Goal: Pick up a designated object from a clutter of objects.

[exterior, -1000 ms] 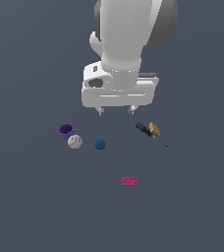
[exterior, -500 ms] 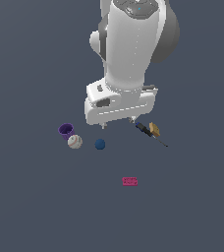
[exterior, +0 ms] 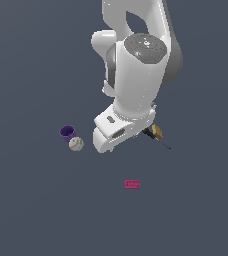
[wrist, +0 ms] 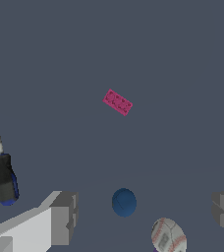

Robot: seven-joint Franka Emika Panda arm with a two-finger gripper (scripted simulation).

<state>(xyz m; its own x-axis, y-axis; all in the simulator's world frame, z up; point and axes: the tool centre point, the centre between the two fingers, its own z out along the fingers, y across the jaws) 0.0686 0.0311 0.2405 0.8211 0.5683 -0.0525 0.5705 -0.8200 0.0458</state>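
The magenta studded brick [exterior: 132, 184] lies alone on the grey floor, nearest the camera in the exterior view. It also shows in the wrist view [wrist: 117, 102], well ahead of the fingers. My gripper [wrist: 143, 214] is open and empty, its two grey fingers [wrist: 61, 217] spread wide. It hangs above the dark blue ball [wrist: 124, 202] and the whitish ball [wrist: 168, 236]. In the exterior view the white hand [exterior: 117, 134] hides the blue ball; the fingertips just peek out below its edge. The brick is apart from the gripper, not touched.
A purple cup [exterior: 67, 132] stands beside the whitish ball [exterior: 76, 144] at the exterior view's left. A dark thin tool [exterior: 161, 142] with a tan block [exterior: 157, 131] lies at the hand's right; the tool also shows in the wrist view [wrist: 6, 177].
The arm has swung down and turned; the hand sits lower and now covers the blue ball in the exterior view. The objects have not moved.
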